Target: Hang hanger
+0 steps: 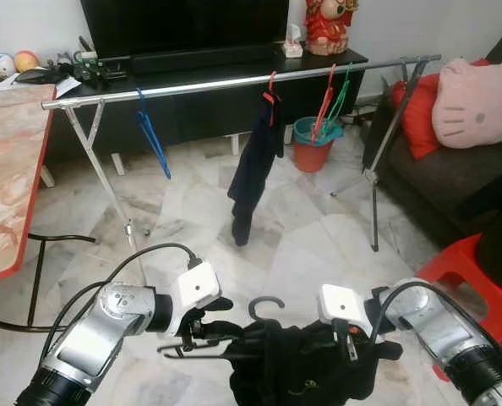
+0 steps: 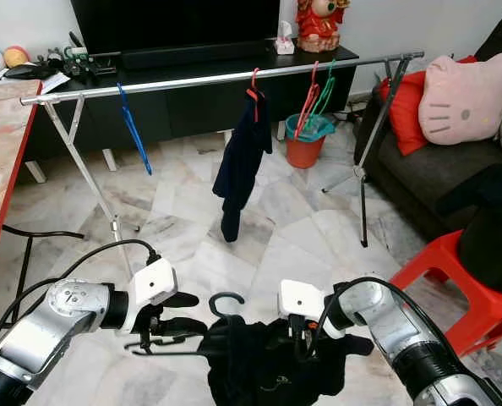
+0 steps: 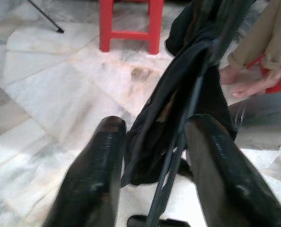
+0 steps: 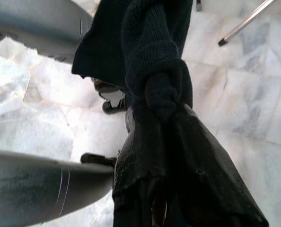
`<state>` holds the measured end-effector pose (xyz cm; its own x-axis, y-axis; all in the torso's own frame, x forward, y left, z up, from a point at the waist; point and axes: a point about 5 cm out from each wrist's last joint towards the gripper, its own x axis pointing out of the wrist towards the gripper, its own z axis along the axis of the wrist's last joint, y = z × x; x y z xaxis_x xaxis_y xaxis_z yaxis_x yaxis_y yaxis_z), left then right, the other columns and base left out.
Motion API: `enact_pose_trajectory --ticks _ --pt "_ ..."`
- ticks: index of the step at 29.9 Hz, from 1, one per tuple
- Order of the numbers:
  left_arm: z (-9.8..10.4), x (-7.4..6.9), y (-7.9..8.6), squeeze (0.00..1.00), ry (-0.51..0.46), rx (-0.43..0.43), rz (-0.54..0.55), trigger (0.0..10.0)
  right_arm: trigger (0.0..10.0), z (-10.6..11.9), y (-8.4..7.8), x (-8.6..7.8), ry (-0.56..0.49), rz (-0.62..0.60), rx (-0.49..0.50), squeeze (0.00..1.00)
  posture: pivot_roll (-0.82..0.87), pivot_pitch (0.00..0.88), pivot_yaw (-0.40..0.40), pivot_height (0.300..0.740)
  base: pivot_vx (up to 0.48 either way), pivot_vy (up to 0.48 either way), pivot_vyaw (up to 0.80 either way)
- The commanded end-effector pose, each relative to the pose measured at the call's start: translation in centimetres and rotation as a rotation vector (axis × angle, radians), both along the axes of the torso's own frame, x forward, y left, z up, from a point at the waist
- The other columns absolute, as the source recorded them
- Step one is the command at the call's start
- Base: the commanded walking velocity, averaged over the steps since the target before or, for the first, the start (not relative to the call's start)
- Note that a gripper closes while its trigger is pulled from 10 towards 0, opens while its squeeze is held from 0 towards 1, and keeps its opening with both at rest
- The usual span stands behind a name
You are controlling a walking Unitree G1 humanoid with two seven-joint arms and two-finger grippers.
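Note:
A black hanger with its hook (image 1: 266,303) pointing up carries a dark garment (image 1: 297,364) low in front of me, above the marble floor. My left gripper (image 1: 215,326) is at the hanger's left arm. In the left wrist view its fingers (image 3: 100,161) stand apart, with the thin hanger rod (image 3: 178,156) and cloth running between them. My right gripper (image 1: 352,345) is shut on the garment (image 4: 159,94) at the hanger's right side, and cloth bunches over its fingers. The metal drying rail (image 1: 234,82) spans the room ahead, well above the hanger.
On the rail hang a blue hanger (image 1: 152,135), a dark garment on a red hanger (image 1: 255,161), and red and green hangers (image 1: 331,97). A table (image 1: 6,169) is left; a sofa (image 1: 454,169) and red stool (image 1: 471,262) right. A person's bare feet are nearby.

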<state>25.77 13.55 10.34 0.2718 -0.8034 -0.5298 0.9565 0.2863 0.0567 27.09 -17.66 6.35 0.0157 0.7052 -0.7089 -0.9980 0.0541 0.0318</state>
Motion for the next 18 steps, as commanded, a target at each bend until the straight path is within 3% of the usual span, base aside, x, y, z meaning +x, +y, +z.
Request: enact_pose_trajectory --ticks 1,5,7,9,10,14,18 --pt "0.0 0.6 0.9 1.0 -0.032 0.052 0.039 10.0 0.0 0.0 -0.4 -0.1 -0.012 0.009 -0.017 0.0 0.01 0.0 -0.026 0.74 0.0 0.0 0.0" --pt "-0.2 1.0 2.3 1.0 -0.058 0.105 0.088 10.0 0.0 -0.2 -0.8 -0.2 -0.007 0.005 -0.051 0.0 0.01 0.0 -0.026 0.74 0.0 0.0 0.0" --pt "-0.3 1.3 3.2 0.1 -0.075 0.138 0.127 10.0 0.0 -0.3 -1.2 -0.1 -0.012 0.001 -0.079 0.0 0.01 0.0 -0.026 0.74 0.0 0.0 0.0" --pt "-0.3 1.3 3.2 0.1 -0.075 0.138 0.127 10.0 0.0 -0.3 -1.2 -0.1 -0.012 0.001 -0.079 0.0 0.01 0.0 -0.026 0.74 0.0 0.0 0.0" --pt "-0.6 1.9 4.2 0.0 -0.126 0.186 0.198 10.0 0.0 -0.5 -1.5 -0.1 -0.015 0.003 -0.112 0.0 0.01 0.0 -0.027 0.74 0.0 0.0 0.0" --pt "-0.9 3.5 5.8 0.0 -0.212 0.235 0.4 10.0 0.0 -0.9 -2.2 -0.1 -0.026 0.008 -0.191 0.0 0.01 0.0 -0.027 0.74 0.0 0.0 0.0" --pt "-1.0 3.7 6.3 0.0 -0.233 0.257 0.454 10.0 0.0 -1.0 -2.6 0.0 -0.036 0.001 -0.22 0.0 0.01 0.0 -0.028 0.74 0.0 0.0 0.0"
